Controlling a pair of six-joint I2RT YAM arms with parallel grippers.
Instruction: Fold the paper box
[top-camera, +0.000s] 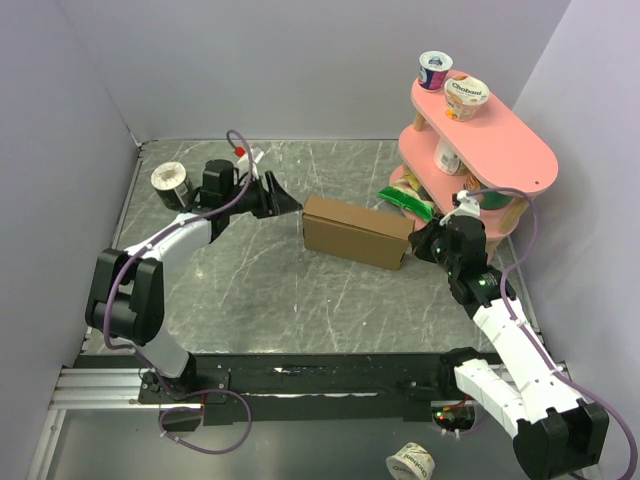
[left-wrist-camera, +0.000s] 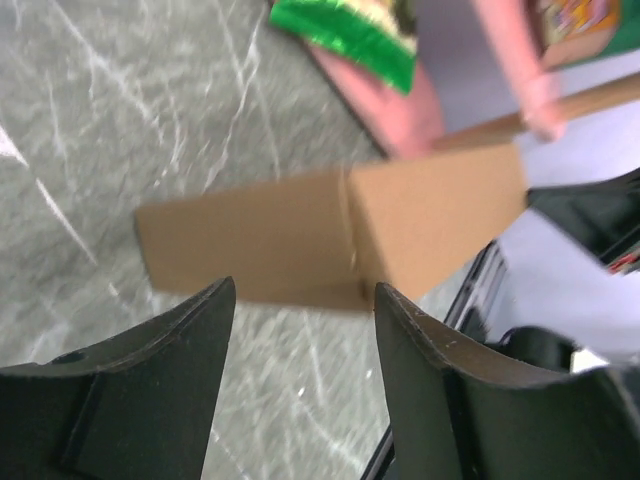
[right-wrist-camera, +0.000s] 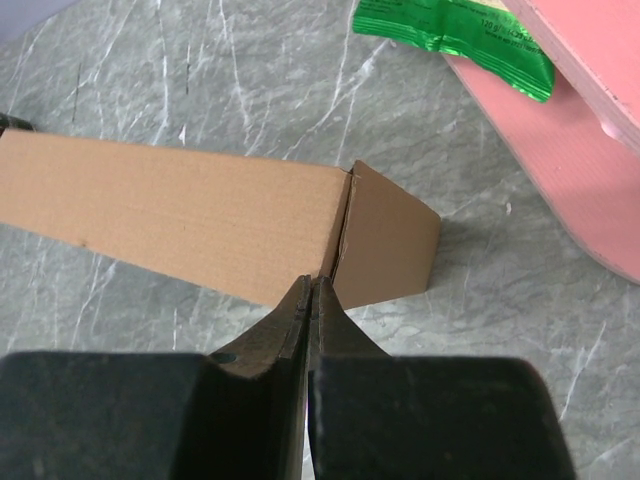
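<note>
Paper box mid-frame looks closed, I reckon we're finishing the ends. Left gripper apart, right gripper together, empty. Next I'd press its right end flush.

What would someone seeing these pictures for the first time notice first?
The brown paper box lies mid-table, looking like a closed block, with a pincer at each end: the left pincer is open and the right pincer is shut. Next comes the pink three-tier rack at the back right, which carries Chobani yogurt cups and a green snack bag.
</note>
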